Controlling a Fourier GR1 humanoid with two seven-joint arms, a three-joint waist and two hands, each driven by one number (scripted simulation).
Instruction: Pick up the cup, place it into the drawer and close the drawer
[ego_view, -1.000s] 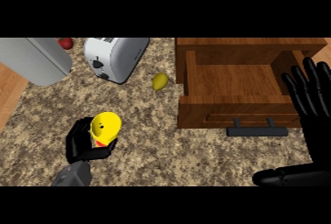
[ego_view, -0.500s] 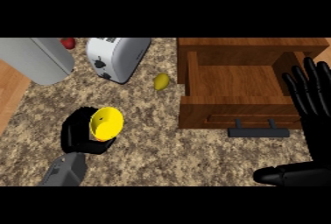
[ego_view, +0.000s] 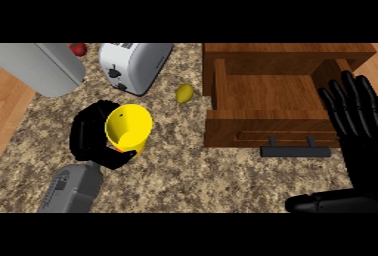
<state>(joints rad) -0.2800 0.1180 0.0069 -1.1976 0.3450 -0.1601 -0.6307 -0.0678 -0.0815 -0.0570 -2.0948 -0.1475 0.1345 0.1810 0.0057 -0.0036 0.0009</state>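
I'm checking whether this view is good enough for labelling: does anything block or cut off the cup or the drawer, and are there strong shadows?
Head view: the left hand curls round the yellow cup, hiding its lower side; the open drawer shows unblocked, though the resting right hand overlaps its right edge; lighting is even, with no strong shadows or glare.

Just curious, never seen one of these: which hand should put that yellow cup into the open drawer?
The left hand: it already holds the yellow cup. The right hand rests open beside the drawer, probably better for closing it.
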